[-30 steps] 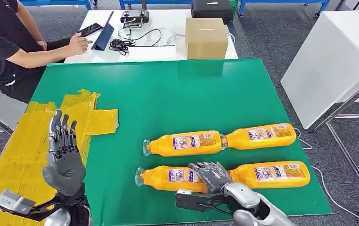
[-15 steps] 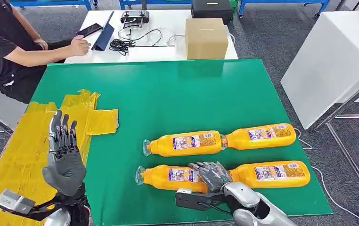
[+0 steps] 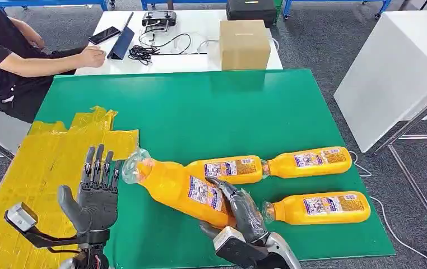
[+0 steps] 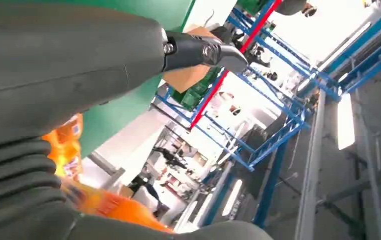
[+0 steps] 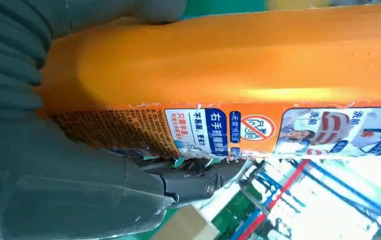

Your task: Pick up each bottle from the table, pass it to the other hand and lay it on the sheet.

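bottle (image 3: 180,190) number one is off the tabletop (image 3: 245,112) now: a second ago it lay flat in the near row with my right hand draped over its base end, and now it hangs tilted in the air, capped end swung up and across toward my left side. i read that as the pick being done and the handover being the step in hand.

going left to right: the yellow sheet (image 3: 26,174) lies over the left end of the tabletop, nothing on it yet. my left hand (image 3: 95,197) has shifted in toward the centre since a second ago; it stands upright with its palm turned to my head camera, fingers apart and thumb out, holding nothing. the bottle's cap sits just beside those fingertips, and i cannot tell whether it touches them.

next, my right hand (image 3: 238,208) wraps the fat lower end of the bottle, fingers curled over the label; the right wrist view shows the orange body pressed against the palm with the thumb under it.

further right, three more bottles (image 3: 312,206) lie on the green surface, two end to end in the far row, one alone in the near row.
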Controlling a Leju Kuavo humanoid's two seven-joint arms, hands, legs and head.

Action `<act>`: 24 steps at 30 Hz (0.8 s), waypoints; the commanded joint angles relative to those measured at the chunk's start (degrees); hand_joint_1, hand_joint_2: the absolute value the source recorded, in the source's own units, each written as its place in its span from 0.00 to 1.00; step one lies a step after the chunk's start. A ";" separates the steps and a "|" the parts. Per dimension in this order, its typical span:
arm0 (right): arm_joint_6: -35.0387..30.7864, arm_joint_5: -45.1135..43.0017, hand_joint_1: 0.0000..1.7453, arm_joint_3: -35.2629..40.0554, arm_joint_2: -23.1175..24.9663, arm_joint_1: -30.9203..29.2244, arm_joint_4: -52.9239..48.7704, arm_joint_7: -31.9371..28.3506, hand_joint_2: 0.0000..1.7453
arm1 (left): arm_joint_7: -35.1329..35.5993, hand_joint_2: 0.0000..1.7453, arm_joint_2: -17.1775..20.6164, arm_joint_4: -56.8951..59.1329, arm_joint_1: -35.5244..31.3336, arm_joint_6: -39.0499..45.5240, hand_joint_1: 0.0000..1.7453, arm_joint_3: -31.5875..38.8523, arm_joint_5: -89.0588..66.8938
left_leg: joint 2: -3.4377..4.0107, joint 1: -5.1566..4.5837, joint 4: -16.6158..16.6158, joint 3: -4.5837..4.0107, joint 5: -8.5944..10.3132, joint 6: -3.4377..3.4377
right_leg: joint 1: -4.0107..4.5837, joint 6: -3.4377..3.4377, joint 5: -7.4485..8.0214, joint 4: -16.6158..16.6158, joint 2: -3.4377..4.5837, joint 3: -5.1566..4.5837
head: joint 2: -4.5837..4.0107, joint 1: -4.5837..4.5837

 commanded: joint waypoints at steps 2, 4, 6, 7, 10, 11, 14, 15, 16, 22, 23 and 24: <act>-1.75 -2.43 1.00 -3.92 4.40 2.02 -2.25 -4.19 1.00 | 1.36 1.00 1.17 3.53 -0.79 -0.77 0.00 -0.79 3.41 | 0.01 -0.04 -0.06 0.03 0.01 -0.01 | -0.03 0.02 0.02 -0.04 -0.01 0.05 | 0.00 0.02; -1.90 -3.10 1.00 -4.04 4.48 2.37 -2.18 -5.51 1.00 | 1.31 1.00 1.63 4.27 -0.40 -2.42 0.00 -1.45 4.80 | 0.11 -0.04 -0.09 0.10 0.00 -0.04 | -0.01 0.02 0.03 -0.08 0.05 0.12 | 0.00 0.00; -2.77 -3.81 1.00 -4.39 5.52 1.81 -1.94 -7.55 1.00 | 1.72 1.00 1.85 4.92 -0.58 -4.00 0.00 -2.16 6.21 | 0.02 -0.07 -0.06 0.05 0.01 -0.03 | -0.03 0.02 0.02 -0.05 -0.04 0.10 | 0.00 0.00; -2.90 -3.64 1.00 -4.45 5.84 1.55 -1.51 -7.20 1.00 | 2.26 1.00 1.90 5.31 -0.67 -4.31 0.00 -2.44 6.88 | 0.01 -0.05 -0.07 0.12 0.00 -0.04 | -0.01 0.01 0.00 -0.09 -0.05 0.17 | 0.00 0.02; -2.52 -3.61 1.00 -4.48 6.34 0.36 1.96 -7.28 1.00 | 2.18 1.00 2.61 6.88 -0.32 -6.98 0.00 -3.37 7.91 | 0.10 -0.07 -0.13 0.19 0.00 -0.05 | -0.03 0.01 0.02 -0.13 0.05 0.22 | 0.00 0.00; -2.33 -3.68 1.00 -4.47 6.65 -0.16 3.10 -7.18 1.00 | 1.79 1.00 2.69 7.02 -0.48 -7.19 0.00 -3.52 7.27 | 0.10 -0.08 -0.13 0.17 0.01 -0.04 | -0.03 0.01 0.04 -0.13 0.05 0.19 | 0.00 0.00; -1.55 -3.83 1.00 -4.23 7.40 -2.13 6.17 -6.27 1.00 | 1.81 1.00 2.56 7.13 -1.25 -7.89 0.00 -4.11 6.75 | 0.08 -0.08 -0.10 0.14 0.02 -0.03 | -0.04 0.01 0.04 -0.10 0.05 0.17 | 0.00 0.00; -0.90 -3.73 1.00 -3.91 7.63 -3.12 7.37 -5.67 1.00 | 1.96 1.00 2.56 7.32 -1.57 -8.10 0.00 -4.31 6.66 | 0.16 -0.05 -0.14 0.20 0.02 -0.05 | -0.01 0.00 0.07 -0.14 0.11 0.21 | 0.00 0.00; -0.42 -3.69 1.00 -3.70 7.94 -3.94 8.35 -5.18 1.00 | 2.14 1.00 2.61 7.59 -1.83 -8.32 0.00 -4.53 6.57 | 0.16 -0.04 -0.14 0.21 0.03 -0.06 | 0.00 0.00 0.08 -0.16 0.10 0.24 | 0.00 0.00; -0.09 -3.63 1.00 -3.49 8.37 -4.82 9.44 -4.84 1.00 | 2.23 1.00 2.55 7.92 -2.12 -8.51 0.00 -4.65 6.55 | 0.12 -0.05 -0.10 0.11 0.03 -0.03 | -0.03 0.02 0.06 -0.09 0.07 0.14 | 0.00 -0.02; 0.40 -3.58 1.00 -3.09 8.27 -5.11 9.62 -4.58 1.00 | 2.23 1.00 2.54 8.05 -2.13 -8.59 0.00 -4.62 6.55 | 0.09 -0.04 -0.11 0.14 0.03 -0.03 | -0.02 0.03 0.06 -0.12 0.03 0.19 | 0.00 0.02; 1.18 -3.62 1.00 -2.58 8.26 -5.69 9.85 -3.74 1.00 | 2.31 1.00 2.64 8.02 -2.09 -9.07 0.00 -4.65 6.60 | 0.08 -0.03 -0.12 0.18 0.03 -0.04 | 0.00 0.03 0.06 -0.16 0.02 0.24 | 0.00 0.00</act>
